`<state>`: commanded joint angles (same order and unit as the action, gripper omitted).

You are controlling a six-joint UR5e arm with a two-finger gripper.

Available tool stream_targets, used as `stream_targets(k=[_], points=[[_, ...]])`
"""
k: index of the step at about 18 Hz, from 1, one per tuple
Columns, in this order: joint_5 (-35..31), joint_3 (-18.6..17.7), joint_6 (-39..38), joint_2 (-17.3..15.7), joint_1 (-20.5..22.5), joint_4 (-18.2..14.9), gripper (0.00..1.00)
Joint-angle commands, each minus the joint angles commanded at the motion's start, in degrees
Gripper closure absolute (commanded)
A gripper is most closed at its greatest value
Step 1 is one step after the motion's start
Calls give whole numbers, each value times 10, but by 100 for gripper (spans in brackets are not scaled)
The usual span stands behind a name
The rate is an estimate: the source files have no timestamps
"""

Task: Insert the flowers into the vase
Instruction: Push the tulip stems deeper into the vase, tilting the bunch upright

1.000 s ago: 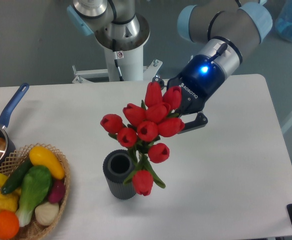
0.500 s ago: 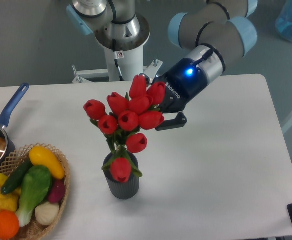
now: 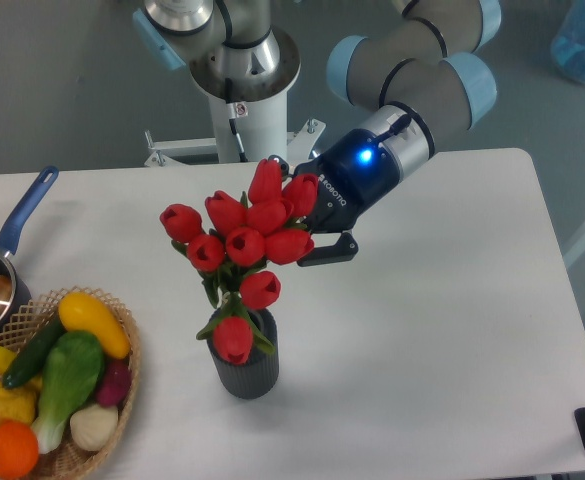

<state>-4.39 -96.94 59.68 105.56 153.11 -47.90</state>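
Red flowers (image 3: 242, 240) fill the middle of the frame, their stems reaching down into the mouth of the dark grey vase (image 3: 244, 365) standing on the white surface (image 3: 442, 330) just below centre. The gripper (image 3: 310, 228) sits behind the blooms at their right edge; one of its fingers (image 3: 329, 251) shows, the rest is hidden, but the gripper is clenched. At lower left a wicker basket (image 3: 122, 385) holds toy vegetables (image 3: 57, 380), beside a blue-handled saucepan (image 3: 12, 240)
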Motion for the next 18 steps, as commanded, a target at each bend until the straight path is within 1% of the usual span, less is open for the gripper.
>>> stream_targets(k=[4,6,12,14,16,18], points=[[-7,-12,9,-1,0,1,100],[-26,-24,16,-2,-1,2,100],[-38,-36,31,0,-5,2,100],[-52,-41,39,7,-18,2,100],[-55,-54,68,13,-19,2,100],[-56,-55,78,17,-23,2,100]])
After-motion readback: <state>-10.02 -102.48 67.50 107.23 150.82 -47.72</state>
